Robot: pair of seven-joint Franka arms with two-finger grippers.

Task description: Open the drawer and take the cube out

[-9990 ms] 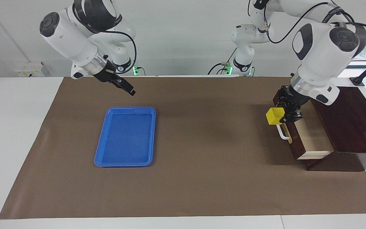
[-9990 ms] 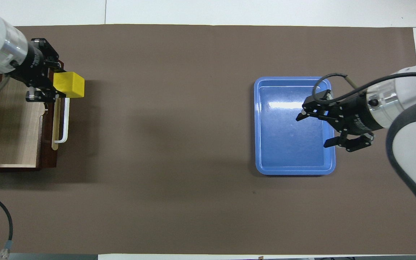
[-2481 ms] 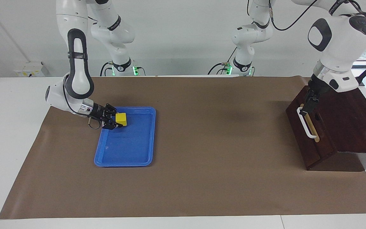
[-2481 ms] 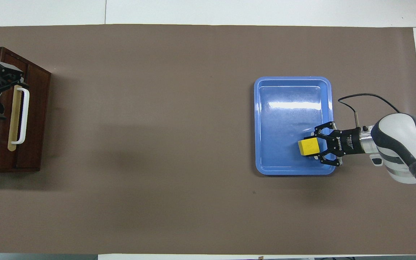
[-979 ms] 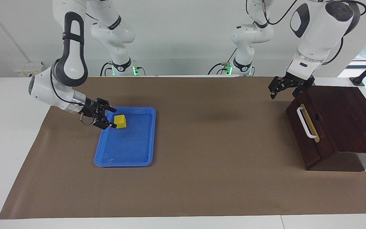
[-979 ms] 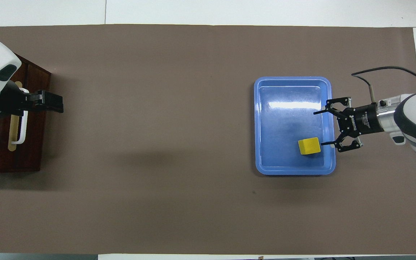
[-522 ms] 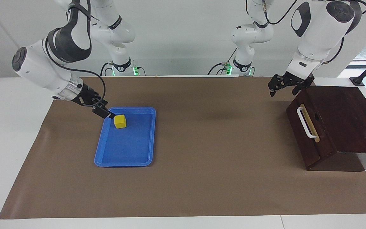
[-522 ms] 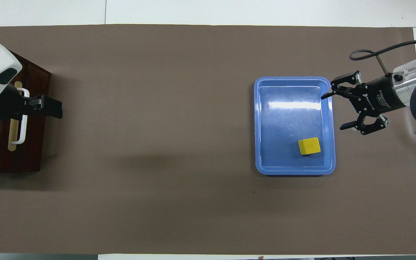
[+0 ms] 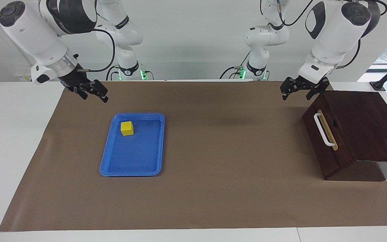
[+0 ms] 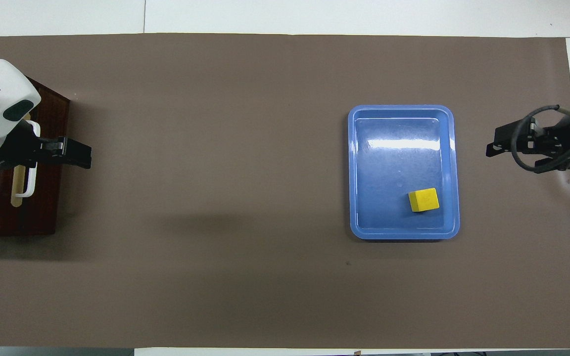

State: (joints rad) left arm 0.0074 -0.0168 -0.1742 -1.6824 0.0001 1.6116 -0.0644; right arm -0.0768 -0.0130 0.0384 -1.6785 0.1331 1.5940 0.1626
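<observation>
The cube lies in the blue tray, at the end nearer the robots, and the drawer sits shut in its box at the left arm's end of the bench. Both tools are open and empty: the right tool hangs over the mat just off the tray, the left tool over the mat beside the box. The work looks done; the step in hand is retreat. Lift each arm straight clear, well off tray and handle.

Drawer shut with inside hidden, box cut off at overhead edge, handle partly covered by left gripper
</observation>
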